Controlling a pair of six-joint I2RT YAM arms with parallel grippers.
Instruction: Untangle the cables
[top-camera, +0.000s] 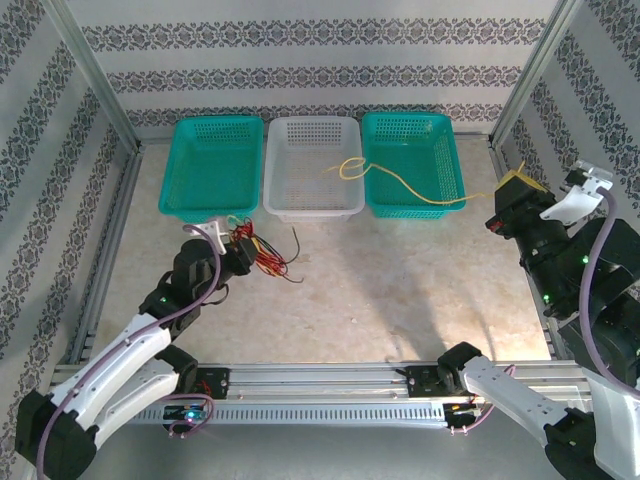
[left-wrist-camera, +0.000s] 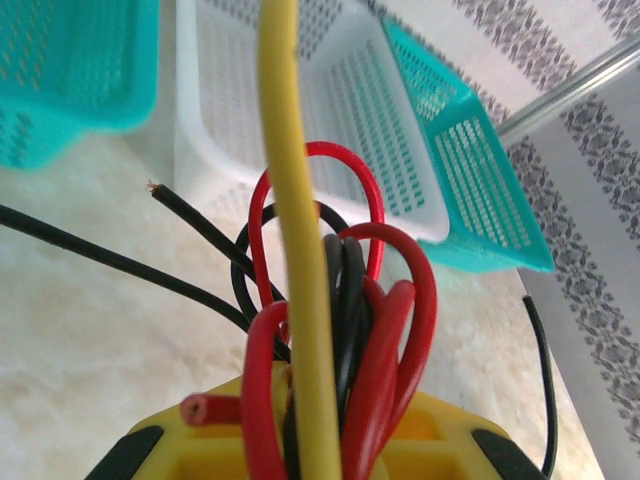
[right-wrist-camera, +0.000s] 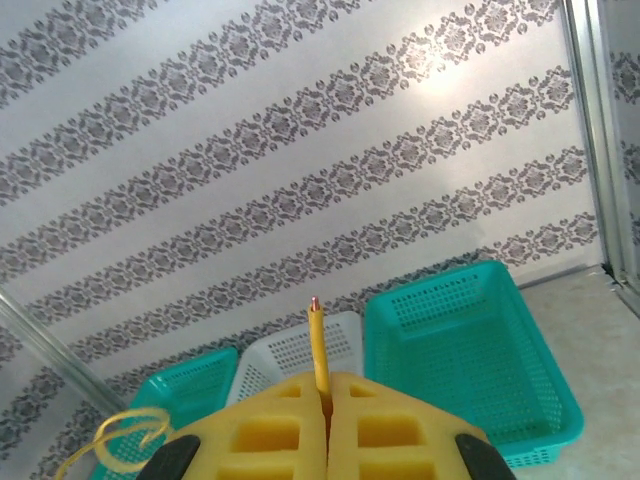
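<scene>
A tangle of red and black cables (top-camera: 268, 256) hangs from my left gripper (top-camera: 243, 248), low over the table in front of the baskets. In the left wrist view the gripper (left-wrist-camera: 320, 445) is shut on this bundle (left-wrist-camera: 375, 330), and a yellow cable (left-wrist-camera: 295, 200) runs up through it. The yellow cable (top-camera: 410, 190) stretches from the white basket across the right teal basket to my right gripper (top-camera: 512, 200) at the right edge. The right gripper (right-wrist-camera: 326, 405) is shut on that cable's end (right-wrist-camera: 318, 345), whose tip sticks out above the pads.
Three baskets stand in a row at the back: a teal basket (top-camera: 212, 160), a white basket (top-camera: 300, 160) and a second teal basket (top-camera: 420, 140). Loose black cable ends (left-wrist-camera: 190, 210) trail onto the table. Metal frame posts (top-camera: 95, 80) line both sides.
</scene>
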